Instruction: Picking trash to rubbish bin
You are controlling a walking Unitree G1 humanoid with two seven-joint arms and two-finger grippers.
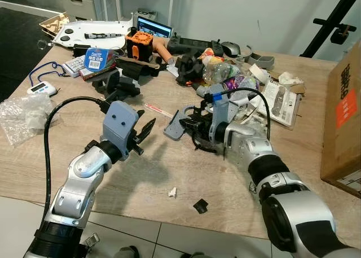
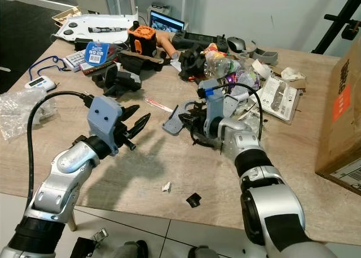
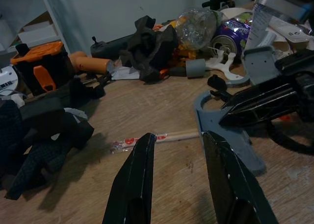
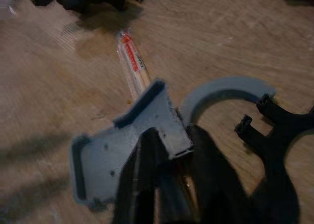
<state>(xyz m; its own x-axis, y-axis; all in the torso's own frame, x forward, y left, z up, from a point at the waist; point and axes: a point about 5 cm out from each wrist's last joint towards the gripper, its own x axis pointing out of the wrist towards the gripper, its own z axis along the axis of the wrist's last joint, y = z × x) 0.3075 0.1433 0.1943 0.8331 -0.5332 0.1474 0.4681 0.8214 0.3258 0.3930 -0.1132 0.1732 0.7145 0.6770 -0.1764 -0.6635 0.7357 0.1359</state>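
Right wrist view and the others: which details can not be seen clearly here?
- Right gripper: dark and blurred in its wrist view; its hold on the grey plastic bracket is unclear.
- Wrapped chopsticks: far end passes under the bracket.
- Cardboard box: cut off by the right edge in the left eye view.
- Blue label: print too small.
- Left gripper: open, above the table.

Left gripper (image 3: 179, 158) low over the wooden worktop (image 3: 142, 111), jaws parted. Just beyond the tips, a wrapped pair of chopsticks (image 3: 154, 137) (red print on the wrapper). Beside it, a grey plastic bracket (image 3: 230, 136) with the right gripper (image 3: 260, 99) on it. Farther off, a crushed clear bottle (image 3: 198, 25), purple can (image 3: 228, 37), orange-and-black tool (image 3: 39, 64).
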